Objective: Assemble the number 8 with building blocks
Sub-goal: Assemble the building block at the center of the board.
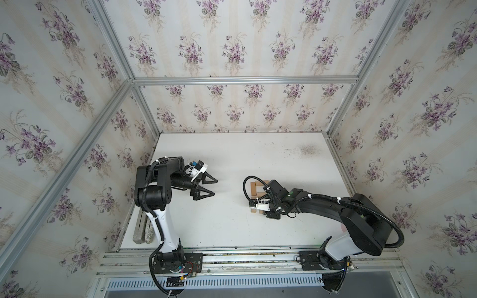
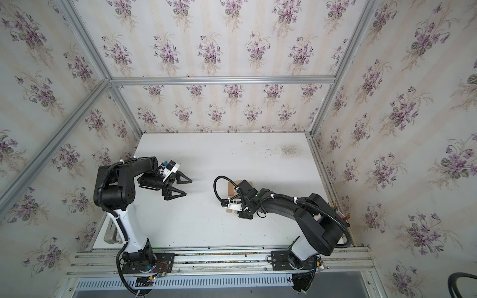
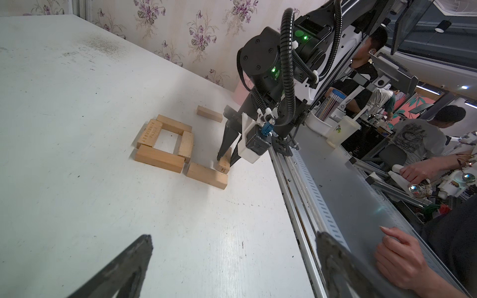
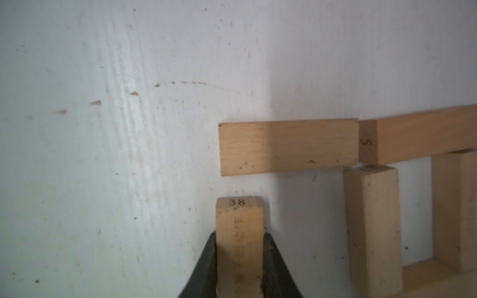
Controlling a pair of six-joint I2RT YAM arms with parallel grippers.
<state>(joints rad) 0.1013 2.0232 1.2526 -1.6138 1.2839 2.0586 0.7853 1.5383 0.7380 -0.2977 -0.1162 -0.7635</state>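
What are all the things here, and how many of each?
square of blocks: four, tan, on the table
flat block: one, tan, beside the square's corner
lone block: one, tan, apart from the rest
block marked 38: one, tan, in the right gripper
grey slabs: two, grey, table's left edge
table: one, white
walls: three, purple-flowered paper, around the table
people: several, beyond the front rail
left gripper: one, black, open above the table
right gripper: one, black, shut on block marked 38

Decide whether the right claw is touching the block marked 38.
Touching. The right wrist view shows the right claw clamped against both sides of the block marked 38.
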